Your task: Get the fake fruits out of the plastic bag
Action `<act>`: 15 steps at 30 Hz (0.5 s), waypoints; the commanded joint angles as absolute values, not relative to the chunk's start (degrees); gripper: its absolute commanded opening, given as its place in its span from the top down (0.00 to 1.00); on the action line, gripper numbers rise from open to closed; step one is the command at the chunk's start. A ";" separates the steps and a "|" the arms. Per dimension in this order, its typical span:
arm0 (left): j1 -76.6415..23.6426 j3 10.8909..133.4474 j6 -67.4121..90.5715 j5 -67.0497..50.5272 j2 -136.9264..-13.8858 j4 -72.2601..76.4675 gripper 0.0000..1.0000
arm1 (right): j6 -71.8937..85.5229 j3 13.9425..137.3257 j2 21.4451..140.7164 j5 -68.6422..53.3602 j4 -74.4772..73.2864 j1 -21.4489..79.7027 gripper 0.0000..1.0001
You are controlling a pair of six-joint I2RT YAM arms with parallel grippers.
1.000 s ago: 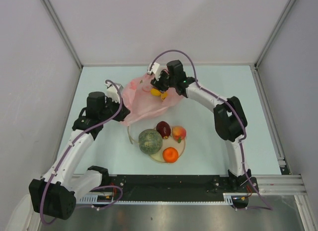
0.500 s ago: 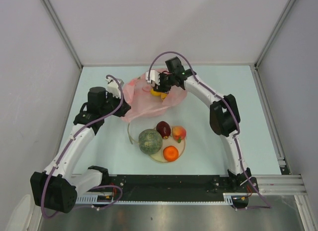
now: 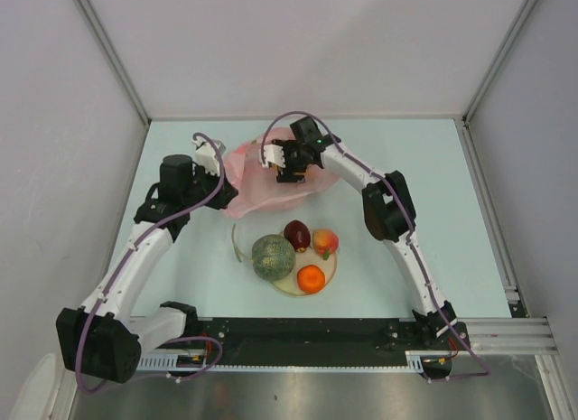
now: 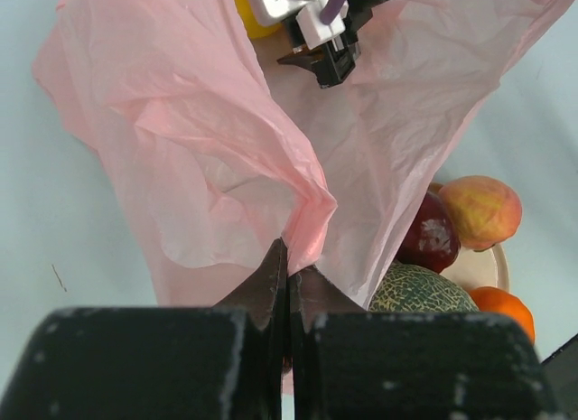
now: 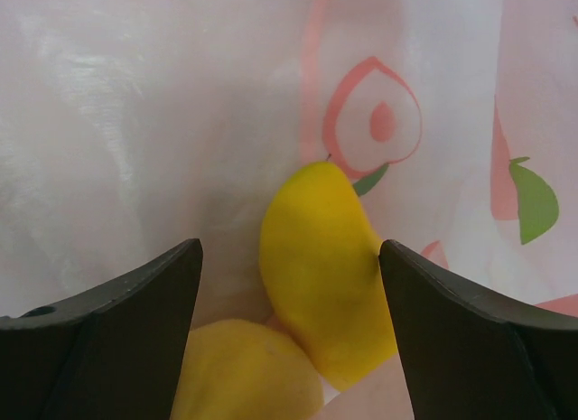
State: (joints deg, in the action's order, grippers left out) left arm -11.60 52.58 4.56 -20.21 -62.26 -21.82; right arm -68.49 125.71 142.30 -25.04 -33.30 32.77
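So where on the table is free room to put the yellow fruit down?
Bare table lies between the plate and the right arm, and between plate and left arm. The plate is crowded with melon, apple, peach and orange.

Two white-and-black arms
White shells on left arm [image 3: 132, 265] and right arm [image 3: 415, 271], black joint housings, a purple cable [image 4: 332, 6] along each; matte black wedge jaws.

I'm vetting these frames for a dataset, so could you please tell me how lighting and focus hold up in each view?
Top external: even light, sharp, only faint shadows. Left wrist: bag crisp, its fingers dark and soft. Right wrist: yellow fruit fairly sharp, bag washed out at upper left, fingers blurred.
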 commanded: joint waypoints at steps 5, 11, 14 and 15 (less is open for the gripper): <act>-10.28 54.14 5.54 -21.27 -62.58 -20.04 1.00 | -71.90 127.81 144.94 -20.13 -25.07 31.73 0.27; -9.67 53.61 6.06 -21.71 -62.49 -19.69 1.00 | -61.11 127.09 141.08 -24.77 -15.92 30.59 0.54; -9.41 53.53 6.68 -22.15 -62.67 -19.07 1.00 | -49.95 126.39 136.86 -27.67 -12.67 30.06 0.60; -9.32 53.53 6.85 -22.24 -62.75 -18.81 1.00 | -47.14 126.21 134.84 -28.29 -11.79 29.97 0.63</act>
State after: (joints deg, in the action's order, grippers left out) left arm -10.15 52.62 5.15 -20.27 -62.70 -21.45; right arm -61.12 126.50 144.31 -23.68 -19.75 30.81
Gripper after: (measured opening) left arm 0.008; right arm 0.500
